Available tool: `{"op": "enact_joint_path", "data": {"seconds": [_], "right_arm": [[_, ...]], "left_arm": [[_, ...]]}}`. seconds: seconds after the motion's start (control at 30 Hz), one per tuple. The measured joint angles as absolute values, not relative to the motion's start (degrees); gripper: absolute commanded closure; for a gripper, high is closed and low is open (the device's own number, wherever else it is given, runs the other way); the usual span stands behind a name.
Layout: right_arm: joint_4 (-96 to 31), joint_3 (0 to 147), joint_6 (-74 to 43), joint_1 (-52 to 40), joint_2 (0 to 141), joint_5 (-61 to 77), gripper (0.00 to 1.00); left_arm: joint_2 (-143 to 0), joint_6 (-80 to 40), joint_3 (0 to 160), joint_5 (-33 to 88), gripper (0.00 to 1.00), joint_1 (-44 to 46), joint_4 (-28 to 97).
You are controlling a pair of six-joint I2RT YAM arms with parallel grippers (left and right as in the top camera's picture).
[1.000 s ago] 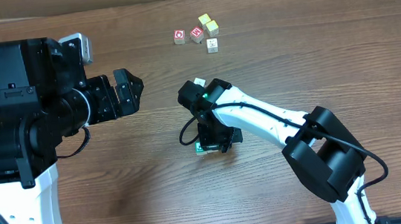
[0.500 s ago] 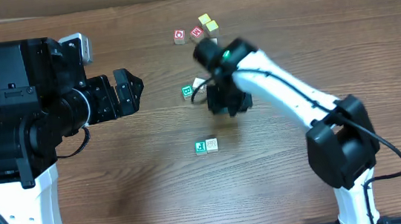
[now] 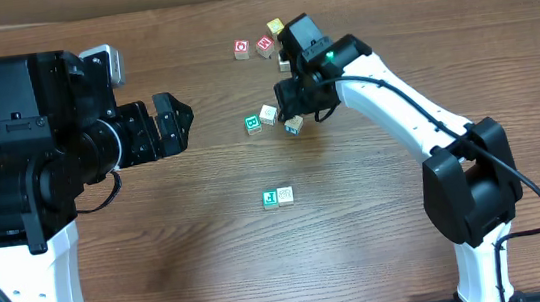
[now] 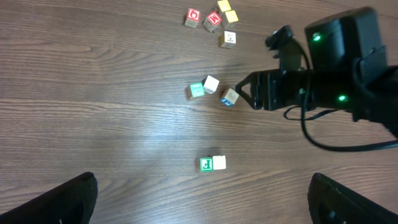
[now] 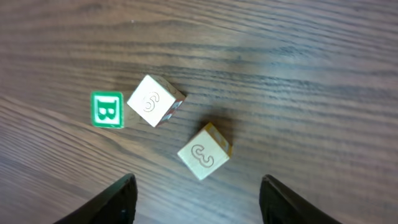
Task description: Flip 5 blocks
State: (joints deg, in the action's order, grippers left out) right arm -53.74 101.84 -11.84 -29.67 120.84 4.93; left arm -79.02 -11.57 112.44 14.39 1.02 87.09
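On the table [image 3: 163,283], pale engraved block [image 5: 204,155], green-printed block [image 5: 107,109]

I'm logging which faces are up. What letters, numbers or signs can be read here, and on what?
"B", green print: green-faced block.
"S", faint outline, turned askew: pale block beside it.
"3", faint outline: tilted block.
Green-printed block in the near pair and the red-printed cubes: too small to read.

One block [image 5: 107,109] shows a green B; the table [image 5: 311,56] is brown wood-grain.
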Motion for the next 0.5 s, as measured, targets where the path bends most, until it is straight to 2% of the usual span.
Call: {"op": "enact_joint_path", "data": {"seconds": [0.33,0.5], "right_arm": [[-42.7,92.4,2.8,-29.7,120.8,5.0,0.4],[-35.7,88.1,6.1,-29.7,120.8,5.0,0.49]], "left_arm": [[-79.0,-11.6,112.4,14.4,0.0,1.0,87.1],[-79.0,-11.6,112.4,14.4,0.0,1.0,87.1]]}}
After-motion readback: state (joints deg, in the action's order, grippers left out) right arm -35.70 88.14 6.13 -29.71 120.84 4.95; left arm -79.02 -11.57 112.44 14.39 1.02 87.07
